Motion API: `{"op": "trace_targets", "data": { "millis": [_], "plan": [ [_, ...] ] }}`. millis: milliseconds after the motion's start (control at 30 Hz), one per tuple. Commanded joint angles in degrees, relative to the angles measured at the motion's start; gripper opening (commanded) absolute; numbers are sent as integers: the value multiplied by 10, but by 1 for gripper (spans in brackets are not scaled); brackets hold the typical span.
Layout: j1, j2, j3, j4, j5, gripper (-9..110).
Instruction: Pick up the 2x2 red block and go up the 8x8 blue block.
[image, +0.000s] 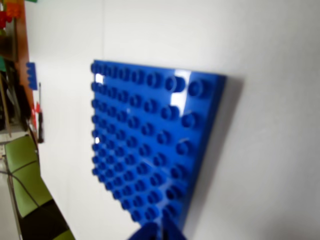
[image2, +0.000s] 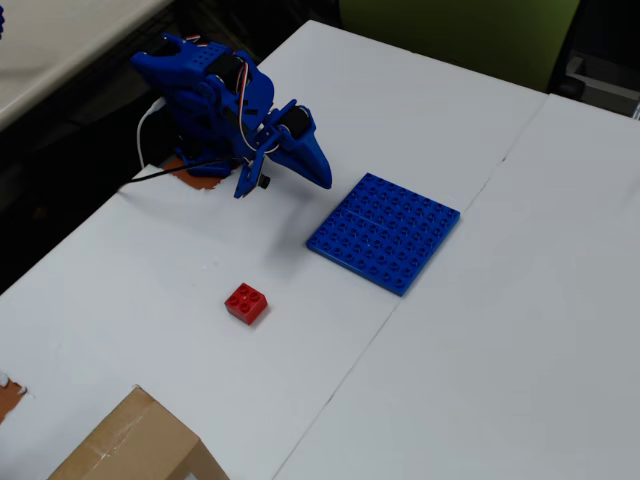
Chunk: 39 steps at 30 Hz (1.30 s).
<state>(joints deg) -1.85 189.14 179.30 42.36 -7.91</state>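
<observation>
Fingers (image2: 322, 178) closed, studded flat blue plate (image2: 384, 232)

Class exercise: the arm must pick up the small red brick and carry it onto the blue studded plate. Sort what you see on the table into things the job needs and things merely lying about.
Needed for the job:
- 2x2 red block
- 8x8 blue block
- gripper

Merely lying about:
- cardboard box at the table's near edge
- green chair behind the table
</observation>
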Motion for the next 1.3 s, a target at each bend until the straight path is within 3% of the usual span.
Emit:
{"op": "trace_targets", "data": {
  "millis": [0, 1267],
  "plan": [
    [-3, 4, 4, 1, -4, 0],
    [2, 4, 4, 1, -4, 0]
  ]
}}
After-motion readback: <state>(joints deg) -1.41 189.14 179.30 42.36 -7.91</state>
